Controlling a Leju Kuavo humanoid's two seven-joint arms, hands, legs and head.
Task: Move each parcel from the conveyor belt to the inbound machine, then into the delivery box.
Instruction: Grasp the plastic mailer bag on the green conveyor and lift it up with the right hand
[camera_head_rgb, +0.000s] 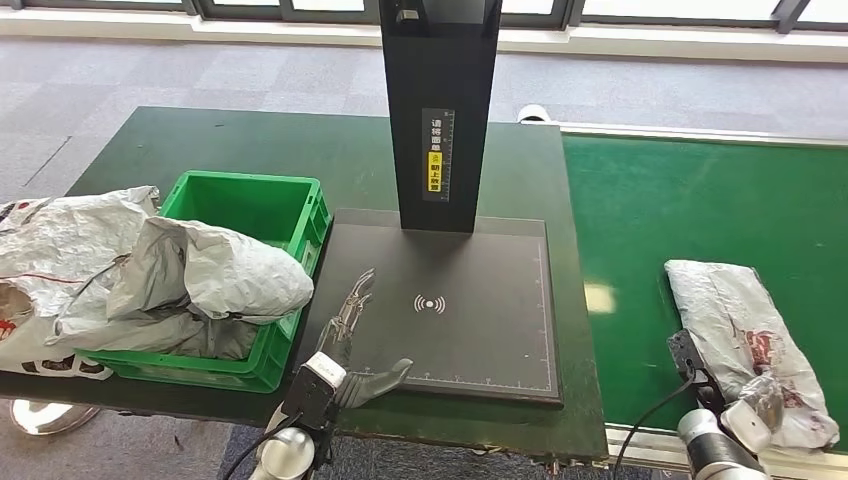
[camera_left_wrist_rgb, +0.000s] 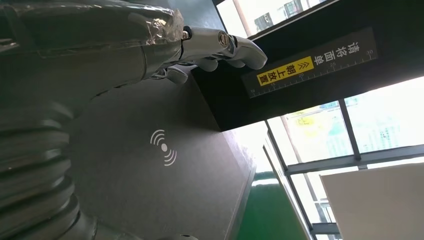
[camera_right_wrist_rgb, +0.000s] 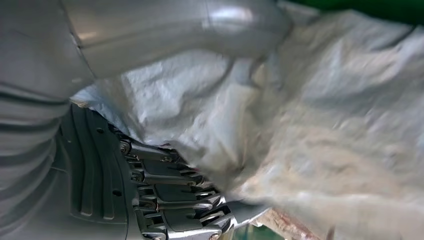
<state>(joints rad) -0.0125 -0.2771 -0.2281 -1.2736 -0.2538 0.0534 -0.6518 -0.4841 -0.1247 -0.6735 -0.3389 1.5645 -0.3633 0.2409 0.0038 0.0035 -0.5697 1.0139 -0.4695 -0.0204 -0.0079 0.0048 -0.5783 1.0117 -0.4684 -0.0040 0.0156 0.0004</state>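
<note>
Right hand (camera_head_rgb: 757, 408): fingers (camera_right_wrist_rgb: 170, 200) and thumb clamped on the near end of a grey parcel (camera_head_rgb: 745, 335) lying on the green belt (camera_head_rgb: 680, 215).
Left hand (camera_head_rgb: 352, 345): fingers spread, holding nothing, over the black scanner pad (camera_head_rgb: 480, 330).
Green crate (camera_head_rgb: 265, 215): beside the left fingers, parcels heaped inside.

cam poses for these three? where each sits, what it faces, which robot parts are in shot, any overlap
Head view: high on the body, looking forward and down at the scanner plate, green crate, conveyor belt; both arms enter from below.
Left wrist view: behind the left hand, facing the plate and black post.
Right wrist view: behind the right hand, against a grey parcel.
Shared: plate, post, parcel.
</note>
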